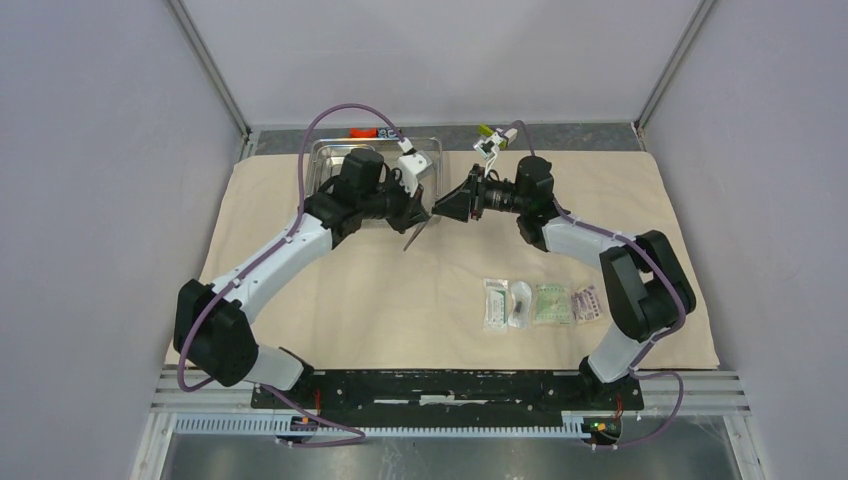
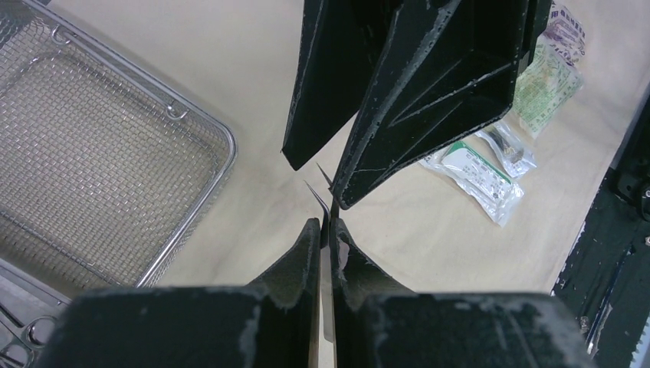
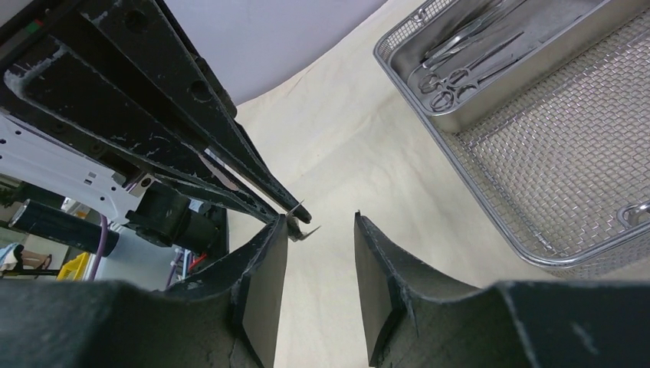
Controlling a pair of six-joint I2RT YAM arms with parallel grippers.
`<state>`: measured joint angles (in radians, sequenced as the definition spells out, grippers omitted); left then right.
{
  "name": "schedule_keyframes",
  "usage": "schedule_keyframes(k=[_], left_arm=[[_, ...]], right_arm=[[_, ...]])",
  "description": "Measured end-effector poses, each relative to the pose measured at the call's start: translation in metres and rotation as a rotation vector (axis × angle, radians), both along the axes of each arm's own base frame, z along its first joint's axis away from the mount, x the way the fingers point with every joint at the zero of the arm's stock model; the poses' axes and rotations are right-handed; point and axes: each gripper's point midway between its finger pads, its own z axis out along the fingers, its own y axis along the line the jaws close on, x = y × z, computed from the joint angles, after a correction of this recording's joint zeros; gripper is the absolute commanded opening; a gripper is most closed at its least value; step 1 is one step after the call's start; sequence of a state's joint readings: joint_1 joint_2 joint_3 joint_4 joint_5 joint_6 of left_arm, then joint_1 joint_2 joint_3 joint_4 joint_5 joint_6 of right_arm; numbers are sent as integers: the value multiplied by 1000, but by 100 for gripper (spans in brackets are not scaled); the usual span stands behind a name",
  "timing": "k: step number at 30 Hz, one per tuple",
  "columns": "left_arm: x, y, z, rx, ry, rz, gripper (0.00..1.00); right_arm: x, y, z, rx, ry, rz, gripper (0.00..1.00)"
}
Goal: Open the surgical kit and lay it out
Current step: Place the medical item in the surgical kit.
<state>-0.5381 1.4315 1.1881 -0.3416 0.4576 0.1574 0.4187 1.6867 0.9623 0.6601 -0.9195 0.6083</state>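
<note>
My left gripper (image 1: 421, 214) (image 2: 328, 224) is shut on a thin pair of metal tweezers (image 1: 414, 238) (image 2: 328, 307); their two sharp tips (image 2: 313, 189) stick out past its fingers. My right gripper (image 1: 447, 207) (image 3: 318, 222) faces it from the right, open with a clear gap. The tweezer tips (image 3: 305, 228) sit at the end of its left finger, not pinched. The beige cloth wrap (image 1: 350, 290) lies spread flat. The mesh basket (image 1: 328, 152) stands at the back, with a steel tray of scissors and forceps (image 3: 460, 61) in it. Several sealed packets (image 1: 540, 303) (image 2: 490, 165) lie in a row.
A small yellow-green and white object (image 1: 490, 140) is fixed on my right gripper, and an orange piece (image 1: 362, 132) sits at the back edge beyond the cloth. Grey walls close in both sides. A black base rail (image 1: 450, 390) runs along the near edge.
</note>
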Motion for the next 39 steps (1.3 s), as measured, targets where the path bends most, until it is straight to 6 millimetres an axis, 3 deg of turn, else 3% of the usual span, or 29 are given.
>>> schedule_keyframes(k=[14, 24, 30, 35, 39], left_arm=[[0, -3, -2, 28, -17, 17, 2], [0, -8, -17, 115, -60, 6, 4], [-4, -12, -31, 164, -63, -30, 33], [-9, -10, -36, 199, -65, -61, 69], [-15, -5, -31, 201, -70, -93, 78]], right_arm=[[1, 3, -7, 8, 37, 6, 24], [2, 5, -18, -7, 87, -6, 0], [2, 3, -29, -41, 118, -21, 0], [4, -2, -40, -82, 87, -25, 0], [9, -10, -43, -106, 28, -20, 0]])
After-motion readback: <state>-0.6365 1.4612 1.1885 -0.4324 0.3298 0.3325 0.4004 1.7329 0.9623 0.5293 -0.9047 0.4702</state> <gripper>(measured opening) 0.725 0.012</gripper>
